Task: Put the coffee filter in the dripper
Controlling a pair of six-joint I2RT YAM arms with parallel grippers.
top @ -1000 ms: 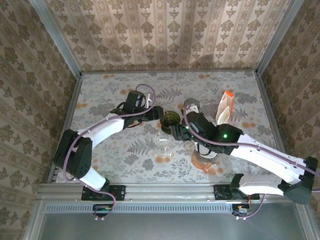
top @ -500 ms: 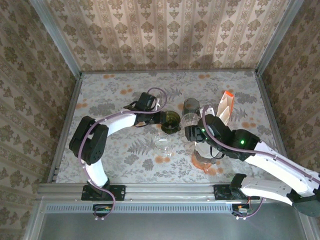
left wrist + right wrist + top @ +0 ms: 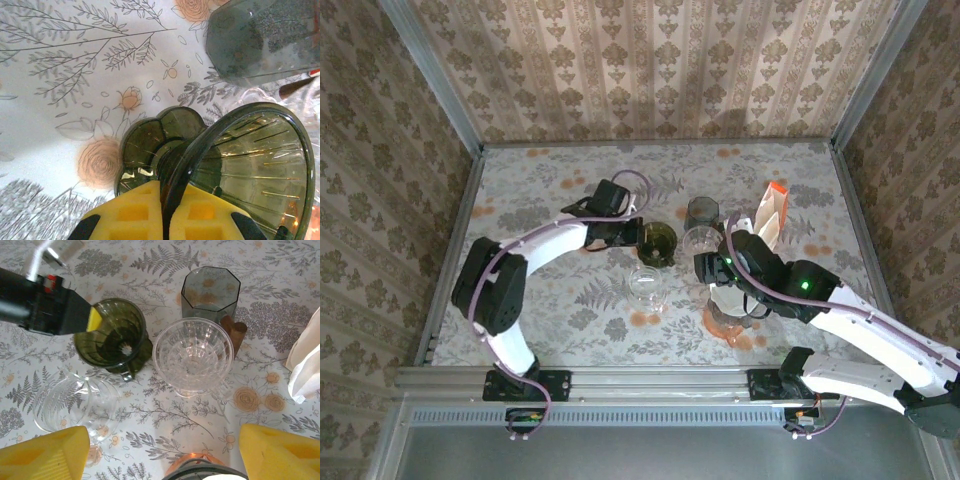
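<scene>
The dark green dripper point(image 3: 250, 165) stands on the flowered table, at centre in the top view point(image 3: 660, 240). My left gripper point(image 3: 165, 189) is shut on its near rim, one yellow pad inside the cone and one outside point(image 3: 638, 232). White coffee filters point(image 3: 305, 365) stand folded in an orange-topped holder point(image 3: 770, 212) at the right. My right gripper point(image 3: 162, 447) hangs open over the table in front of a clear dripper point(image 3: 192, 354), with nothing between its fingers point(image 3: 710, 266).
A grey octagonal cup point(image 3: 210, 290) stands behind the clear dripper. A clear glass vessel point(image 3: 80, 402) lies to the front left. An orange-based item point(image 3: 730, 325) sits beneath my right arm. Metal rails edge the table point(image 3: 570, 330).
My left gripper has moved down to the green dripper and shut on its rim. The right arm has drawn back to the right and stayed open.
</scene>
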